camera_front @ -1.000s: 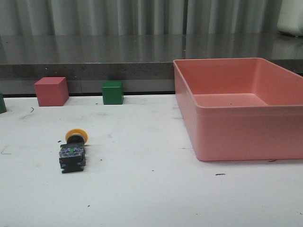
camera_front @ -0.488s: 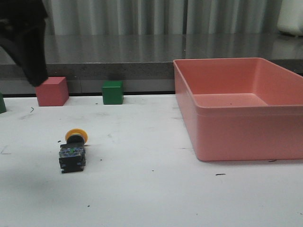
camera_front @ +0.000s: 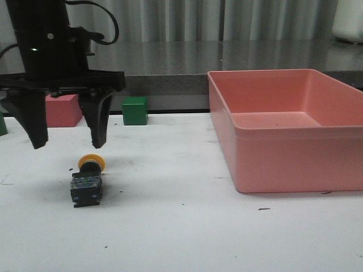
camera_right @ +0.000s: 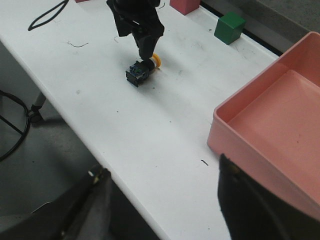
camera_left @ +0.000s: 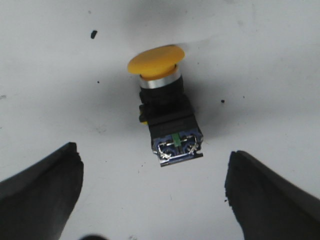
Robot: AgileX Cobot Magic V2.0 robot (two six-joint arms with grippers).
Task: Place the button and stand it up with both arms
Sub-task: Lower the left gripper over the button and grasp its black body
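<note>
The button (camera_front: 88, 180) lies on its side on the white table, yellow cap towards the back, clear bluish base towards the front. It also shows in the left wrist view (camera_left: 165, 112) and in the right wrist view (camera_right: 142, 69). My left gripper (camera_front: 68, 141) hangs open just above and behind it, fingers wide apart; in the left wrist view (camera_left: 152, 187) the button lies ahead of the gap, touching neither finger. My right gripper (camera_right: 162, 200) is open and empty, high over the table's front edge, out of the front view.
A large pink bin (camera_front: 295, 130) stands on the right. A red cube (camera_front: 61, 109) and a green cube (camera_front: 135, 110) sit at the back of the table. The table's front edge (camera_right: 100, 150) drops off below the right gripper.
The left arm has come into view from the upper left and dropped down over the button. The button has not moved.
</note>
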